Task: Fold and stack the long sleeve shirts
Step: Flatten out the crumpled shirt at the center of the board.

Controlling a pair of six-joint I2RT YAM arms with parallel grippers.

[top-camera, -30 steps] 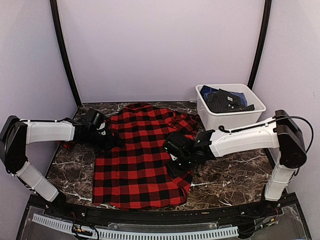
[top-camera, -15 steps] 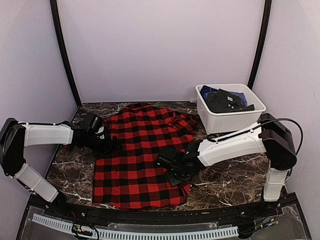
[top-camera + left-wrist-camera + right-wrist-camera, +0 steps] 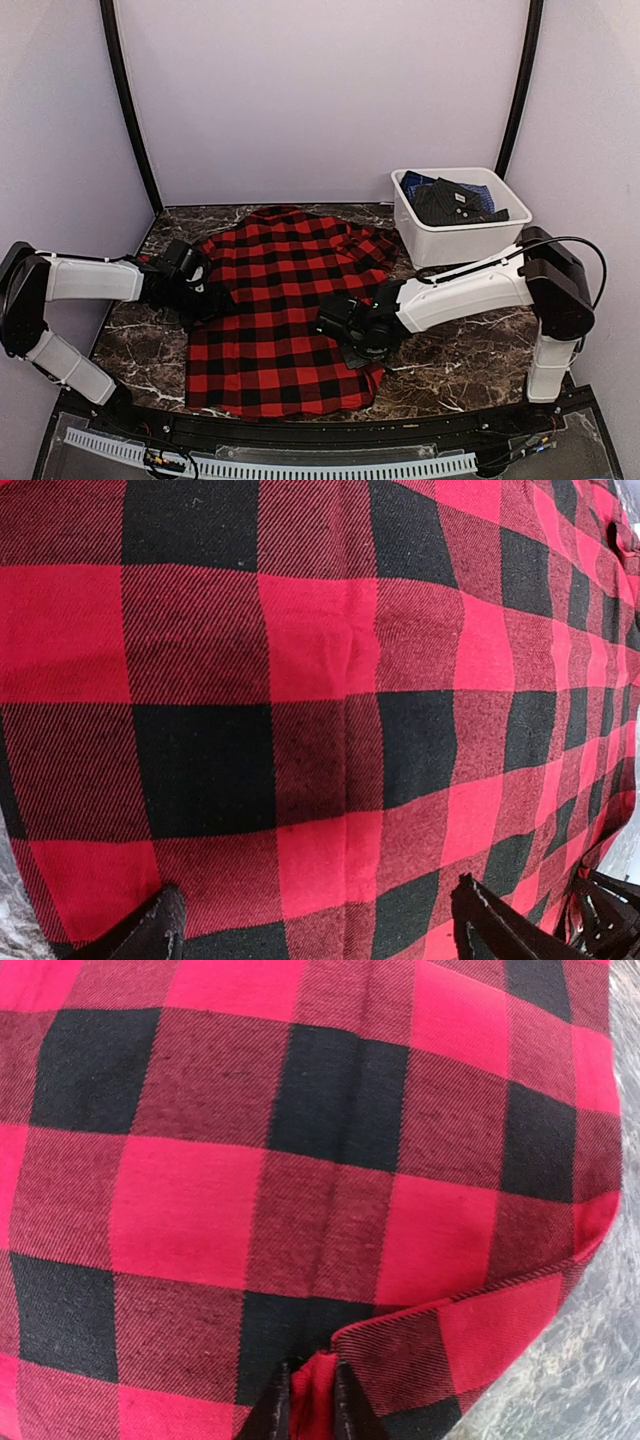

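Check shirt (image 3: 285, 310) is lying spread on the table (image 3: 460, 350), the right gripper (image 3: 305, 1410) nipping its right edge.

The table is carrying the shirt across its middle, and the tub (image 3: 460, 238) is sitting at the far right with dark cloth inside. The right gripper is pinching a small fold of the shirt's right side. The left gripper (image 3: 315, 930) is hanging over the left side with jaws wide apart, holding nothing. That pinch looks thin to me, so a pull could slip the cloth free. With the left side unheld, a pull could also drag the whole shirt askew. The shirt's long axis is running from the far wall toward the arms, with one end at the near edge. I cannot make out the collar.
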